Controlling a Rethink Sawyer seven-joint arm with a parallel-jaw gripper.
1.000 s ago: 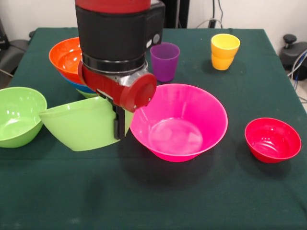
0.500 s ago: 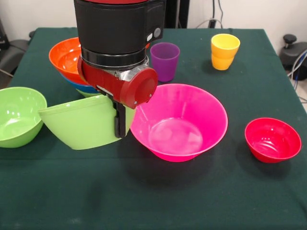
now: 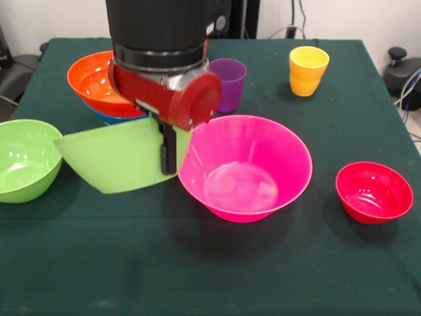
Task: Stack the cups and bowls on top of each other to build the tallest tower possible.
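From my remote seat: at nine o'clock a glossy green bowl (image 3: pixel 25 160) sits beside the tilted lime bowl (image 3: pixel 118 161), its thin wall pinched by the gripper (image 3: pixel 170 150) and overlapping the big pink bowl (image 3: pixel 245 168) in view. Slick plastic could slip from that pinch. Red bowl (image 3: pixel 373 191) sits at three o'clock; orange bowl (image 3: pixel 99 82), purple cup (image 3: pixel 228 84), yellow cup (image 3: pixel 308 70) along twelve.

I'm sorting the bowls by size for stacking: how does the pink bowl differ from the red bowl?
The pink bowl is far wider and taller than the red bowl. The pink bowl sits mid-table beside the gripper's tilted green bowl; the red bowl stands alone. Both are upright, empty and glossy.
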